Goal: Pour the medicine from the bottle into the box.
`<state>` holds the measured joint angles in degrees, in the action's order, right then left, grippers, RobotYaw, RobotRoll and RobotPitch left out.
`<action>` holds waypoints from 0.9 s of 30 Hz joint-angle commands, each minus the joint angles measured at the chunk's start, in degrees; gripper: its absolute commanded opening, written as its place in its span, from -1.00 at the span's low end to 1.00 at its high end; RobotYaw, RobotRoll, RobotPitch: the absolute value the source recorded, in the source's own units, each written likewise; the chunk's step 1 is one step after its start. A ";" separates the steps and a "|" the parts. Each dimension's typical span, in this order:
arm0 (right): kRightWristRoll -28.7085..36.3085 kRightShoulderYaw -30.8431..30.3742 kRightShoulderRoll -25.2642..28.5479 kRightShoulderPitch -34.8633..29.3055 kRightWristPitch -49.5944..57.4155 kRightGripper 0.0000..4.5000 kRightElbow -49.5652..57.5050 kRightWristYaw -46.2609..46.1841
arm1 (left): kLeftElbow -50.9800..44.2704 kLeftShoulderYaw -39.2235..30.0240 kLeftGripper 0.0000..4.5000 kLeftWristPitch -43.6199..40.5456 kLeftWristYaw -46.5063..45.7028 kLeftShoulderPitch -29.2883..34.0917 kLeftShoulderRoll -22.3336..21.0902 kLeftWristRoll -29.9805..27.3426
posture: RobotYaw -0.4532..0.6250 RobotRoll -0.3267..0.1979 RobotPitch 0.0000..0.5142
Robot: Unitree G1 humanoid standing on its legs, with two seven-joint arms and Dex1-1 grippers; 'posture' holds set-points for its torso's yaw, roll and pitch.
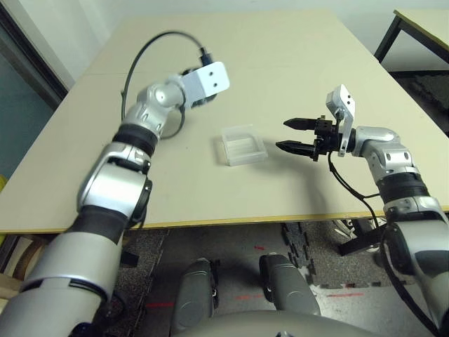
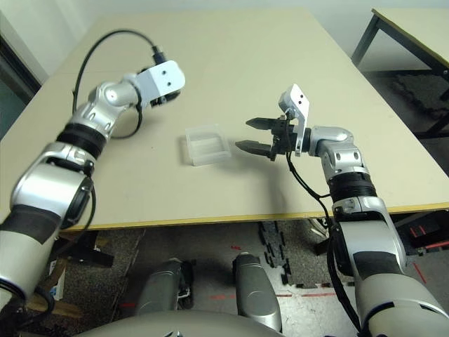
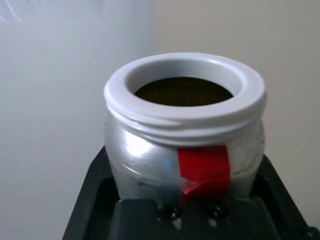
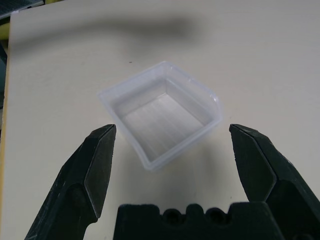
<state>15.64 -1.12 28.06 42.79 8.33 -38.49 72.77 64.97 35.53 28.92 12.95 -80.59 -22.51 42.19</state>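
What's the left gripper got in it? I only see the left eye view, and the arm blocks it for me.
Observer: The left gripper is closed on the bottle, which has a strip of red tape on its side.
Operator: Okay, and is the cap on that bottle?
Observer: No, it is off. The white rim surrounds an open mouth, dark inside.
Operator: Anything in the bottom of the box yet?
Observer: Nothing that I can make out. The right wrist view looks down into the box, and its floor looks bare between the walls.
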 commanded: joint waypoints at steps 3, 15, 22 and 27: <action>0.06 0.63 -0.71 -0.06 -0.50 1.00 -0.76 -0.53 | 5.95 16.12 0.21 10.22 -10.80 -2.80 4.99 16.86 | -0.57 0.25 -0.76; 1.23 2.04 -0.65 -0.97 0.99 1.00 0.65 -1.24 | 11.38 27.86 0.21 8.63 -19.04 -8.01 8.41 29.36 | -0.61 0.25 -0.74; 1.22 2.20 -0.76 -0.59 1.09 1.00 0.57 -1.38 | 13.21 17.96 0.21 10.05 -7.71 -5.75 8.32 18.57 | -0.61 0.25 -0.73; 0.91 1.77 -0.58 -0.88 0.83 1.00 0.89 -0.99 | 13.82 2.11 0.21 6.43 10.94 -1.72 7.64 1.74 | -0.61 0.25 -0.72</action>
<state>16.71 0.63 27.26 42.00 9.21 -38.35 71.64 77.51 43.48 37.79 16.44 -83.80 -14.37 51.23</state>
